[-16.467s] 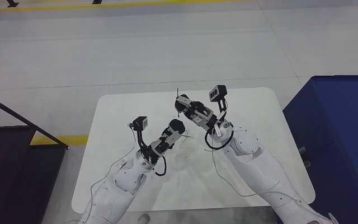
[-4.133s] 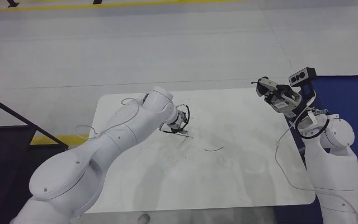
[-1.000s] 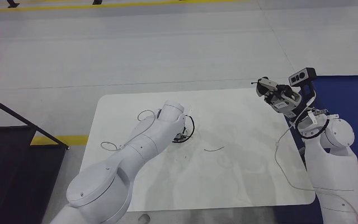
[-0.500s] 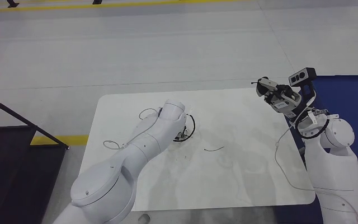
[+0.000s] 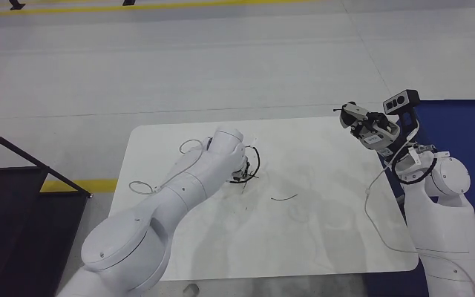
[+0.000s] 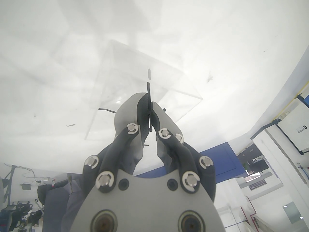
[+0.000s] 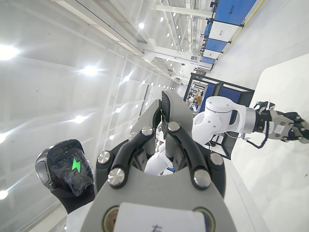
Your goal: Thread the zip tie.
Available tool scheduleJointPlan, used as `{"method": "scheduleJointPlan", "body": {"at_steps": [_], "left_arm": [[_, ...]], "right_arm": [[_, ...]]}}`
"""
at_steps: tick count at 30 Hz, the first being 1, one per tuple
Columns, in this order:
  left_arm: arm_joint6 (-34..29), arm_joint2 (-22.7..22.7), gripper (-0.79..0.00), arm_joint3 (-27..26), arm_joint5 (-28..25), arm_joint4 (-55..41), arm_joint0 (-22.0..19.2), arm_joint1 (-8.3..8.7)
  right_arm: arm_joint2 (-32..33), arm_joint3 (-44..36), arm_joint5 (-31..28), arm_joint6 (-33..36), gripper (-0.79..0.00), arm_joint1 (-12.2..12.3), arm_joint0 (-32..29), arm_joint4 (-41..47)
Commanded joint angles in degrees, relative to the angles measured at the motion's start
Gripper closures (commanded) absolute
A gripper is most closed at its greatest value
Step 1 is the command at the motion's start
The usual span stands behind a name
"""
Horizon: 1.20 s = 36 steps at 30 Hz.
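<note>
Near the middle of the table [image 5: 326, 237], our left gripper [image 6: 149, 102] sits low, its jaws pinching the zip tie [image 6: 148, 88], with a short black tip standing free past the pads. We judge the tie light, thin and springy, slick on its flat faces, so it would bow or swing if held far back. This grip close to the tip looks right for steering it into a small opening. A second hold belongs beside the head, which we cannot make out. A loose black strip [image 5: 283, 197] lies flat on the table near that gripper, apart from it. Our right gripper [image 7: 163, 108] hangs raised over the far right corner, jaws pressed together with a thin black strip between them, close to the blue cabinet [image 5: 445, 148]. Bare table lies wide between the arms, so our room to work is inward, away from that edge.
</note>
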Motion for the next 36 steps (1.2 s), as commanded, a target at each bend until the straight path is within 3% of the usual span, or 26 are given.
{"method": "scheduleJointPlan", "body": {"at_steps": [1, 7, 10, 15, 18, 29, 36], "left_arm": [[2.7, -0.6, 0.000, -2.7, 0.0, -2.1, 0.1, 1.41], [15.1, -3.6, 0.000, -14.4, 0.0, -7.9, 2.6, 6.15], [23.3, -6.2, 0.000, -23.0, 0.0, -11.2, 5.3, 8.86], [35.3, -13.2, 0.000, -39.6, -0.7, -13.2, 11.8, 13.53], [36.8, -16.4, 0.000, -47.0, -2.1, -10.3, 15.9, 15.92], [36.5, -16.5, 0.000, -46.9, -2.5, -10.2, 16.1, 15.94], [32.2, -19.0, 0.000, -49.4, -11.9, 1.9, 18.6, 16.91]], "right_arm": [[0.0, 0.0, 0.0, 0.0, 0.000, 0.0, 0.0, 0.0], [0.0, 0.0, 0.0, 0.0, 0.000, 0.0, 0.0, 0.0], [0.0, 0.0, 0.0, 0.0, 0.000, 0.0, 0.0, 0.0], [0.0, 0.0, 0.0, 0.0, 0.000, 0.0, 0.0, 0.0], [0.0, 0.0, 0.0, 0.0, 0.000, 0.0, 0.0, 0.0], [0.0, 0.0, 0.0, 0.0, 0.000, 0.0, 0.0, 0.0], [0.0, 0.0, 0.0, 0.0, 0.000, 0.0, 0.0, 0.0]]}}
